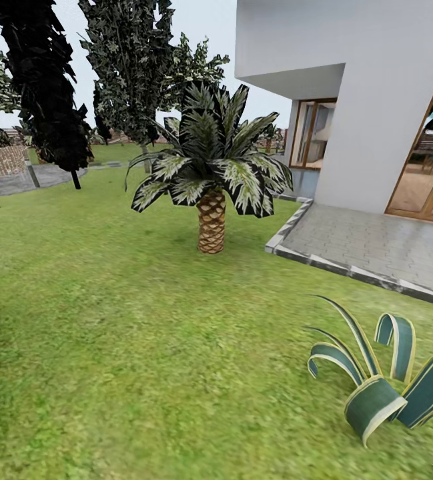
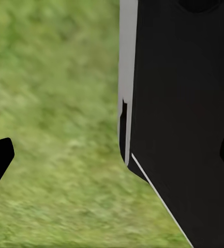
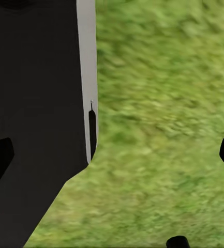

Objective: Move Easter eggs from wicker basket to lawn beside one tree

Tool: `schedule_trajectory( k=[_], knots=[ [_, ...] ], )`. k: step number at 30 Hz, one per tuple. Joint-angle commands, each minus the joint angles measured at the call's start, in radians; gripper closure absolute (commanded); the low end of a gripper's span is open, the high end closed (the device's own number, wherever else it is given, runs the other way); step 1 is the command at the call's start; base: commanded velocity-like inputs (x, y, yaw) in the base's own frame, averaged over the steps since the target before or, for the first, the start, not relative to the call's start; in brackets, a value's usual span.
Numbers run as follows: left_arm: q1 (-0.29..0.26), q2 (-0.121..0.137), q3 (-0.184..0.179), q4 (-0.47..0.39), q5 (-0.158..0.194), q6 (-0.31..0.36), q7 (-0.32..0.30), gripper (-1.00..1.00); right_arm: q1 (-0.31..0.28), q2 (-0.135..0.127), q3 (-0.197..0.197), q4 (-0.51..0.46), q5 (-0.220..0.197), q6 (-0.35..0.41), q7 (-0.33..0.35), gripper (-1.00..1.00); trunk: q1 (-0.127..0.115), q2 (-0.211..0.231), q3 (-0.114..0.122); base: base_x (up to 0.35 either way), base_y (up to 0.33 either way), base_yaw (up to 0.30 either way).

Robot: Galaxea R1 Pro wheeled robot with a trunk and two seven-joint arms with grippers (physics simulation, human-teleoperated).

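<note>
Mottled green lawn (image 1: pixel 109 333) spreads across the garden to a grey paved patio (image 1: pixel 376 243) edged with pale stone beside a white house (image 1: pixel 376 100). A short palm (image 1: pixel 211 193) with a scaly trunk stands upright on the grass, a black tree (image 1: pixel 43 80) behind it. Striped agave leaves (image 1: pixel 389 387) curl nearby. Both wrist views look down at grass beside the robot's dark body; the left claw (image 2: pixel 112 155) and the right claw (image 3: pixel 112 155) each stand wide, holding nothing.

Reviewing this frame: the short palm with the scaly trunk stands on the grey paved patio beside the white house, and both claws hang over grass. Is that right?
Not quite. In the head view the short palm with the scaly trunk stands on the green lawn, with the grey paved patio off to its side by the white house. The rest holds: both wrist views show grass beneath the left claw and right claw.
</note>
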Motion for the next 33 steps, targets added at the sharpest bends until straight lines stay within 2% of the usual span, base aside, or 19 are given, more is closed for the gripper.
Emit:
schedule_trajectory(
  k=[1,26,33],
  knots=[
    [0.001,0.000,0.001,-0.002,0.001,0.001,-0.001,-1.00,-0.001,0.000,0.001,0.002,0.000,-0.001,-0.001,-1.00,0.000,0.000,0.001,0.000,0.000,0.000],
    [0.001,0.000,0.002,-0.002,0.001,0.002,0.000,-1.00,-0.001,0.001,0.004,0.001,0.000,0.000,-0.001,-1.00,0.000,0.000,0.040,0.002,0.000,0.000],
    [0.001,0.000,0.004,-0.002,0.002,0.003,-0.001,-1.00,-0.001,0.001,0.005,0.001,0.001,0.002,-0.002,-1.00,0.000,0.000,0.041,0.265,0.000,0.000]
  ],
)
